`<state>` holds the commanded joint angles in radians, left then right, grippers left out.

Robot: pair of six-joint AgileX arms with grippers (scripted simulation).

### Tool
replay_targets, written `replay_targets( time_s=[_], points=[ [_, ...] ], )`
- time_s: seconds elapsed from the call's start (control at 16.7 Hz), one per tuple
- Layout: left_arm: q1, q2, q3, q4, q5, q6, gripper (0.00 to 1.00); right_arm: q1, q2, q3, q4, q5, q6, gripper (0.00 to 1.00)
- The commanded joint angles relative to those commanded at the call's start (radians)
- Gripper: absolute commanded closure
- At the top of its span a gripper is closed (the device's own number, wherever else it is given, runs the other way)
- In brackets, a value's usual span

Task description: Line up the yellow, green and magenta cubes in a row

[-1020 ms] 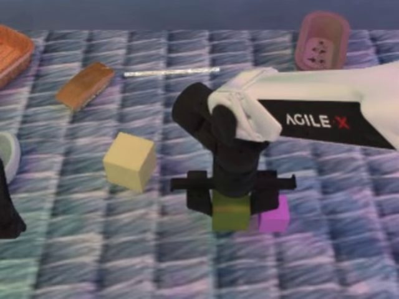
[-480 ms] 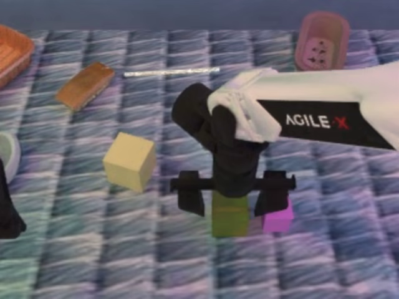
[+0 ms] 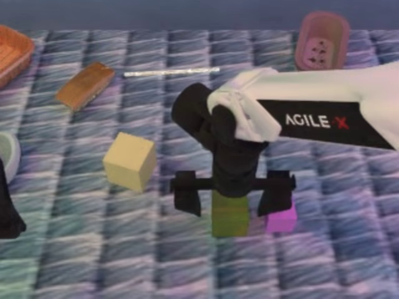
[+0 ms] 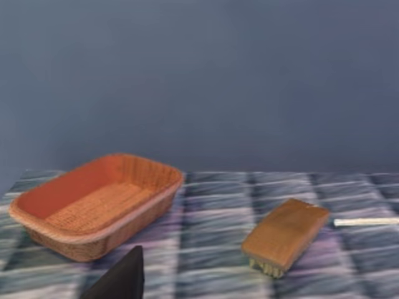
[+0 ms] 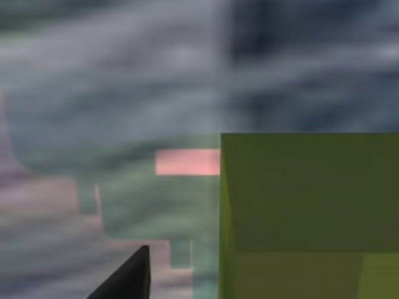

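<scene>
The olive-green cube (image 3: 229, 217) rests on the cloth, close beside the small magenta cube (image 3: 282, 221) on its right. My right gripper (image 3: 230, 199) hovers just over the green cube, open, its fingers spread on either side and not touching it. In the right wrist view the green cube (image 5: 308, 215) fills the near corner, with one dark fingertip (image 5: 131, 277) clear of it. The pale yellow cube (image 3: 129, 161) stands apart to the left and slightly farther back. My left gripper (image 3: 6, 212) is parked at the left edge, open and holding nothing.
A wicker basket (image 3: 9, 53) sits at the back left, with an orange-brown brush block (image 3: 85, 85) near it. A thin white stick (image 3: 171, 73) and a pink dish (image 3: 322, 40) lie along the back. A pale bowl (image 3: 5, 152) is at the left edge.
My right gripper's fingers have spread apart and let go of the green cube, which stays put beside the magenta cube. The left arm has not moved.
</scene>
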<state>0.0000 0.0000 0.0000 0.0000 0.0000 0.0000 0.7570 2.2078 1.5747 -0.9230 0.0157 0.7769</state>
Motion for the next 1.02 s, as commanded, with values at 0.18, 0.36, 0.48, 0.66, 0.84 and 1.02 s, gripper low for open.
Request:
replay_targets(
  time_s=[0.18,0.36,0.48,0.66,0.84,1.02],
  points=[
    [0.000,0.000,0.000,0.000,0.000,0.000,0.00,0.003,-0.020,0.048,-0.067,0.000,0.002,0.00],
    [0.000,0.000,0.000,0.000,0.000,0.000,0.00,0.010,-0.053,0.114,-0.176,0.000,0.000,0.00],
    [0.000,0.000,0.000,0.000,0.000,0.000,0.00,0.011,-0.074,0.147,-0.225,-0.001,-0.001,0.00],
    [0.000,0.000,0.000,0.000,0.000,0.000,0.00,0.011,-0.080,0.156,-0.235,-0.001,-0.001,0.00],
    [-0.002,0.008,0.008,-0.006,0.000,0.000,0.00,0.002,-0.085,0.146,-0.227,0.002,-0.004,0.00],
    [-0.020,0.094,0.092,-0.065,-0.001,-0.001,0.00,-0.036,-0.173,0.079,-0.176,0.020,-0.039,0.00]
  ],
)
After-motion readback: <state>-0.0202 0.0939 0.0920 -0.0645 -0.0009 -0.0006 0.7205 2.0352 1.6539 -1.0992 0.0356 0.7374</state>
